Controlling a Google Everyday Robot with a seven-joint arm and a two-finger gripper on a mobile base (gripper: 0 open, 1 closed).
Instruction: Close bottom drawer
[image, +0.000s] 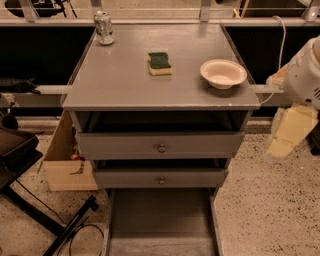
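Observation:
The grey cabinet (120, 75) has three drawers. The bottom drawer (160, 220) is pulled far out toward me. Its long grey tray shows between two side walls, and its front and knob are cut off by the lower edge of the view. The middle drawer (161, 178) and top drawer (161, 146) stick out a little, each with a small round knob. My gripper (291, 131), pale cream below a white arm, hangs at the right of the cabinet at top-drawer height. It is well apart from the bottom drawer and touches nothing.
On the cabinet top stand a metal can (104, 27), a green-and-yellow sponge (160, 63) and a white bowl (223, 73). A cardboard box (65, 160) sits on the floor at the left. A black stand and cables (65, 230) lie at the lower left. Speckled floor (270, 210) lies to the right.

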